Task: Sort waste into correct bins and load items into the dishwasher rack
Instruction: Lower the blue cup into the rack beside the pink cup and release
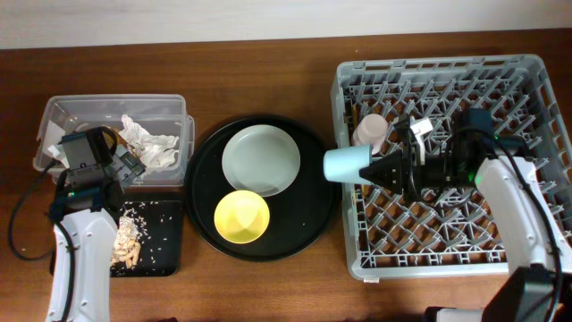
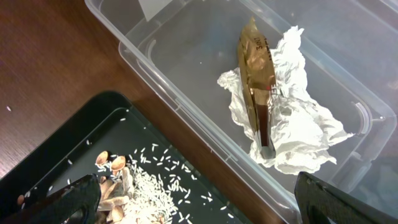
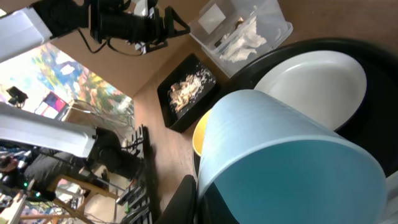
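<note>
Overhead view: 2 arms at a wooden table (image 1: 268, 63), one at the frame's left edge and one at the right, over the grey dishwasher rack (image 1: 536, 72).
Writing: the white label (image 2: 155, 7) on the clear tub (image 1: 54, 112) shows only a blank corner. The wrapper (image 2: 256, 81) carries faint print, too small to read.
Light-blue cup (image 1: 344, 164): lies on its side, long axis running left-right across the frame, straddling the rack's left wall. 1 end points at the round black tray (image 1: 201, 170) and the other sits in the gripper. I cannot tell which end is the mouth.
Right gripper (image 1: 382, 167): closed around the cup, carrying it off the surface.
Left gripper (image 2: 198, 186): fingers spread wide with nothing between them, over the seam between tub and flat black tray (image 2: 56, 155).
Wrapper: brown-gold, in the tub at the frame's upper left. Its long axis runs top to bottom in the left wrist view, and it lies on the crumpled napkin (image 2: 292, 124).
Food scraps (image 1: 130, 241): beige bits and rice grains in the flat tray, lower left.
Round tray: holds the plate (image 1: 261, 159) above and the yellow bowl (image 1: 242, 216) below, both mouth up.
Pink cup (image 1: 369, 131): inside the rack's upper left, just above the blue cup.
</note>
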`<state>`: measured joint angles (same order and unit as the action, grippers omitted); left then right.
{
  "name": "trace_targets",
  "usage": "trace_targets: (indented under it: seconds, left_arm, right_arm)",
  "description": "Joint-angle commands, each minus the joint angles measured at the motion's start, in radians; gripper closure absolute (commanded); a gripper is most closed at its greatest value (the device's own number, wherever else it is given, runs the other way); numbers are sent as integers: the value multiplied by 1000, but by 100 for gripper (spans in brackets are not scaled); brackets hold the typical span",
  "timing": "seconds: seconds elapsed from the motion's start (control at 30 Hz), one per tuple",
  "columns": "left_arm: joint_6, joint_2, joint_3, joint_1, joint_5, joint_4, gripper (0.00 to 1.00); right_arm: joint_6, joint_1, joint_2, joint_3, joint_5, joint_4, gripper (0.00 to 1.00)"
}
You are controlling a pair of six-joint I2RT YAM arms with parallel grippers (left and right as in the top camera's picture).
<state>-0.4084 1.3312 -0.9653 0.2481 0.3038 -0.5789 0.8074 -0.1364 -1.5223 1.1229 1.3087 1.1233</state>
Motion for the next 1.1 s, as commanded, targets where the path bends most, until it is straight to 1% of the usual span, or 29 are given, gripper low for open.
trace_targets:
  seconds: [0.0,0.07,0.17,0.43,0.57,0.6,0.67,0.7,0.83,0.9,0.93,0.97,1.03,1.07]
  left_arm:
    - [10,-8,-13,3,7,1,1]
    - [10,-8,-13,3,7,1,1]
    - [10,-8,-13,3,7,1,1]
    - [10,-8,-13,3,7,1,1]
    - [10,-8,-13,4,7,1,1]
    - [10,-8,-13,3,7,1,1]
    - [10,-8,-13,3,7,1,1]
    - [10,-8,-13,3,7,1,1]
    - [10,-8,-13,3,7,1,1]
    - [10,-8,-13,3,7,1,1]
    - [10,-8,-13,3,7,1,1]
    - [10,-8,-13,3,7,1,1]
    - [10,-8,-13,3,7,1,1]
    - [10,-8,-13,3,7,1,1]
  right_arm:
    - [-13,-2,-125,-10,80,-77,96]
    - [-12,-2,-247,-10,79,-119,96]
    - [-11,-11,-336,-10,64,-125,96]
    - [-12,-130,-339,-10,-155,0,94]
    - [-11,-141,-339,-10,-163,2,95]
    - [-12,-141,-339,-10,-133,-18,94]
    - [-12,-139,-339,-10,8,-67,87]
    - [-12,-137,-339,-10,34,-88,87]
    - [-12,-140,-339,-10,-53,-67,87]
    - [-11,-154,-336,-8,-53,4,72]
    - [-11,-175,-330,-3,-62,51,67]
    - [-11,-196,-323,1,-64,83,64]
    - [-12,-266,-290,19,-75,172,59]
    - [-12,-298,-266,33,-106,193,59]
